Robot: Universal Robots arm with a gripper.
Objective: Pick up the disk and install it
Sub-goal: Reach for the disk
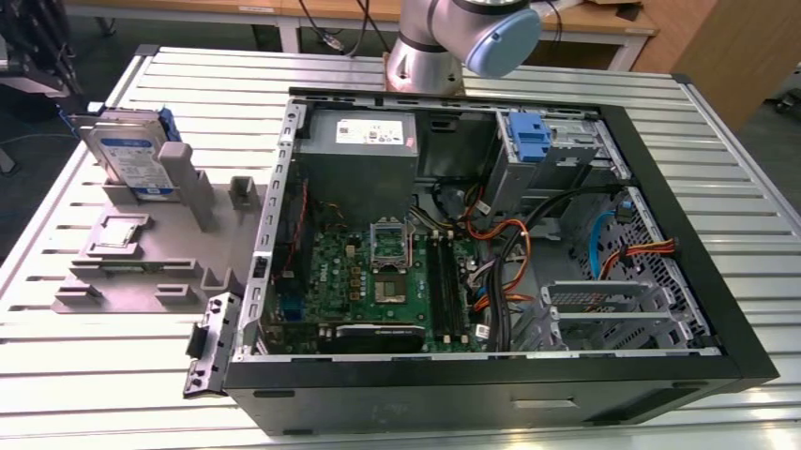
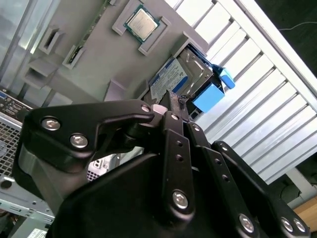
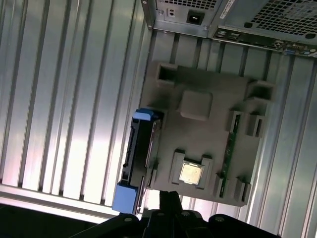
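Observation:
The disk (image 1: 131,155) stands on edge in a slot of the grey holder plate (image 1: 138,272), on the exterior view's left of the open computer case (image 1: 701,281). It is silver-grey with a white-and-blue label and blue bracket tabs. Both wrist views look down on the disk (image 2: 171,79) (image 3: 140,148), the second at a slant that shows its label. My gripper (image 2: 173,101) (image 3: 169,198) hangs over the holder plate's edge near the disk, apart from it. Its black fingers lie together with nothing between them.
The holder plate (image 3: 208,124) also carries a processor chip (image 3: 190,173) and a memory stick. Inside the case sit a grey power-supply box (image 1: 360,141), the green mainboard (image 1: 375,272), cables and a bare blue caddy (image 1: 532,141) in the drive bay. The arm's base (image 1: 426,56) stands behind the case.

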